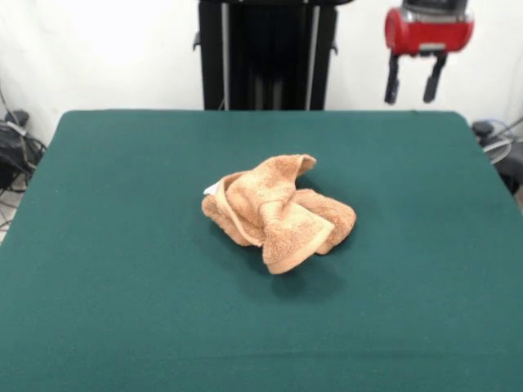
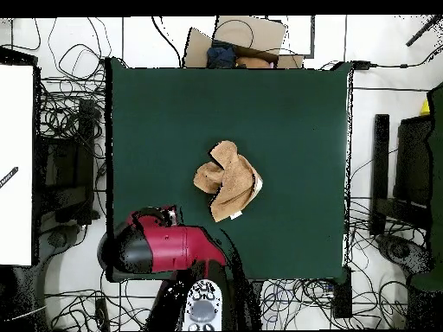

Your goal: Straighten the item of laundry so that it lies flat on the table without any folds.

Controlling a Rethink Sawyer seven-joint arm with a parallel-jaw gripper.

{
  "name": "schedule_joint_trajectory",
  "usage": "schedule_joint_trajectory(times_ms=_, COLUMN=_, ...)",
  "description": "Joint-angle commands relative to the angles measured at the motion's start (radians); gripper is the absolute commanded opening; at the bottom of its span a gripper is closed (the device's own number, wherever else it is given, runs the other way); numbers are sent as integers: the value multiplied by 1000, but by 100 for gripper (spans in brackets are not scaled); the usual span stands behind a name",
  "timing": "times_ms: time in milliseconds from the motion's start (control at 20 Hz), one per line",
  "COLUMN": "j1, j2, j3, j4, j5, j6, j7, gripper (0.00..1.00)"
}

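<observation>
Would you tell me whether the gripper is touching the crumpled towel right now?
Apart. In the front view the gripper hangs open, high above the table's far edge, with bare green table between it and the towel.

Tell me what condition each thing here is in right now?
Towel: crumpled in a heap, folded over itself, mid-table.
White tag: poking out at the heap's edge.
Gripper: raised above the table's far edge, fingers apart, holding nothing.
Table: towel resting on it.
</observation>
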Motion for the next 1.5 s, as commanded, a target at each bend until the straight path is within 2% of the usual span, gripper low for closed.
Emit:
schedule_joint_trajectory(times_ms=50, j1=32, j2=202, j3=-52, j4=-87, j5=45, j6=-149, j7=252, gripper=100)
schedule_joint_trajectory(times_ms=750, j1=101, j2=416, j3=-130, j4=-273, j5=180, j6=-219, j7=247, gripper=100)
schedule_joint_trajectory(times_ms=1200, j1=119, j2=490, j3=-170, j4=-449, j5=260, j6=-73, j7=201, gripper=100)
schedule_joint_trajectory(times_ms=1500, j1=114, j2=492, j3=-182, j4=-527, j5=275, j6=27, j7=178, gripper=100)
